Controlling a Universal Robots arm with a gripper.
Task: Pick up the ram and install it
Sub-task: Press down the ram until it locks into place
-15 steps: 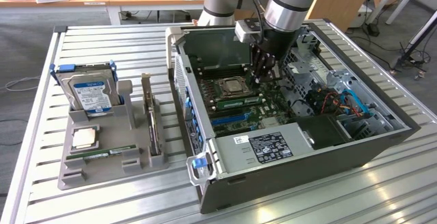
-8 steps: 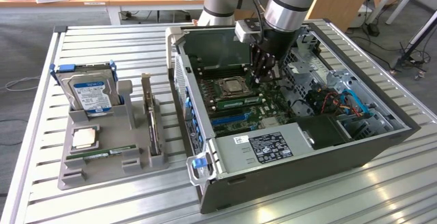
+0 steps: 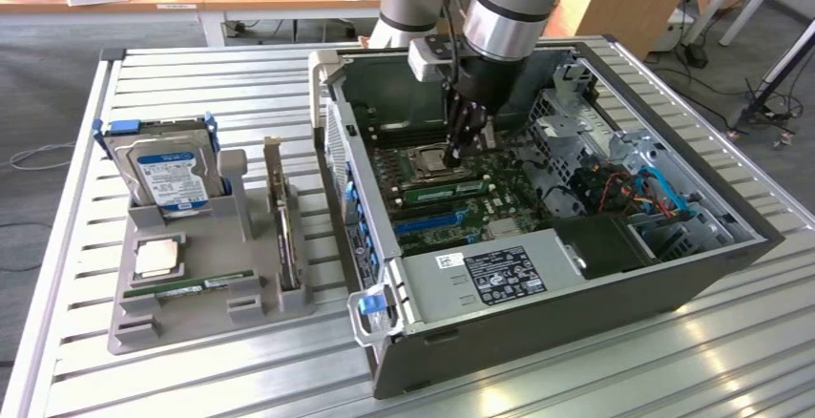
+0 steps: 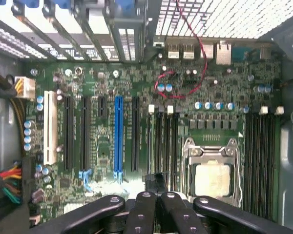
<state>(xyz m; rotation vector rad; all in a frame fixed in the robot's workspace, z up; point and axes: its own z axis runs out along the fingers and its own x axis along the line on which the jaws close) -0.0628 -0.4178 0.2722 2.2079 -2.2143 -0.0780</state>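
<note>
The ram [image 3: 449, 190] you want sits seated in a motherboard [image 4: 112, 112] slot inside the open computer case [image 3: 662, 275], beside the CPU socket [image 4: 212, 178]. Your claw [image 3: 467, 146] hangs just above it, fingers [image 4: 146, 212] clenched together, empty. A second stick [image 3: 191, 287] lies in the grey holder [image 3: 210, 308] near the counter's [image 3: 191, 380] edge.

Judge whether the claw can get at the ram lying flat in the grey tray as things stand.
Probably not directly: the claw is shut, low inside the computer case, whose wall stands between it and the ram, which lies uncovered.
</note>
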